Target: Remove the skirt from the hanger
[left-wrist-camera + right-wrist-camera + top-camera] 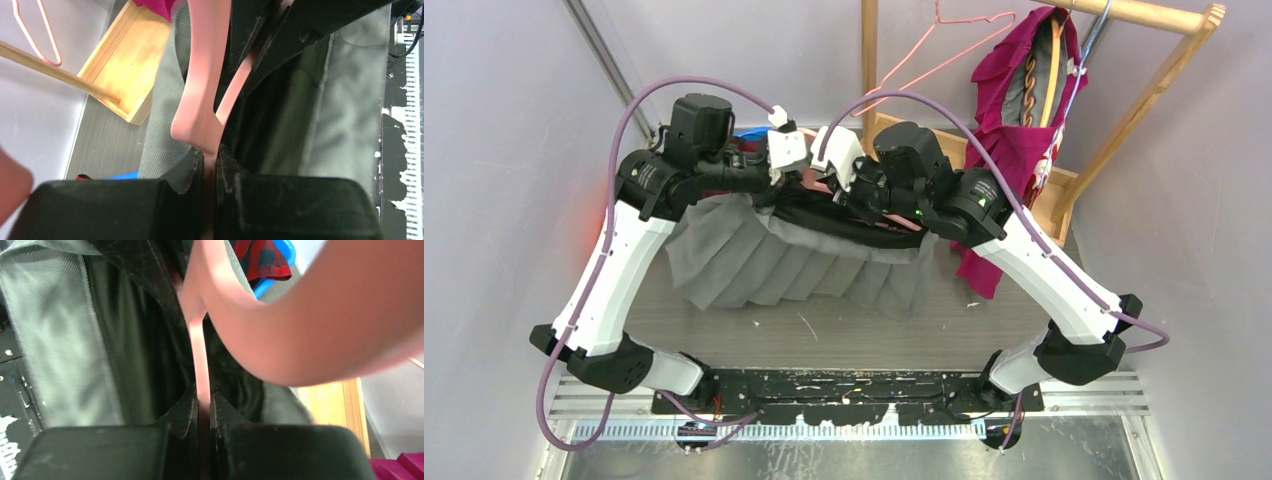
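A grey pleated skirt (784, 262) with a dark lining hangs from a pink hanger (824, 187) held between both arms above the table. My left gripper (210, 155) is shut on the pink hanger (202, 100) near its middle. My right gripper (203, 402) is shut on the hanger's thin pink bar (201, 360). The skirt's grey cloth (165, 125) and dark lining (145, 340) lie around both sets of fingers. In the top view the left gripper (802, 180) and the right gripper (844, 192) stand close together over the waistband.
A wooden rack (1144, 110) stands at the back right with a magenta garment (1014, 130) on it and an empty pink wire hanger (944, 55). Blue and red plaid cloth (265, 257) lies behind the skirt. Pale walls close both sides.
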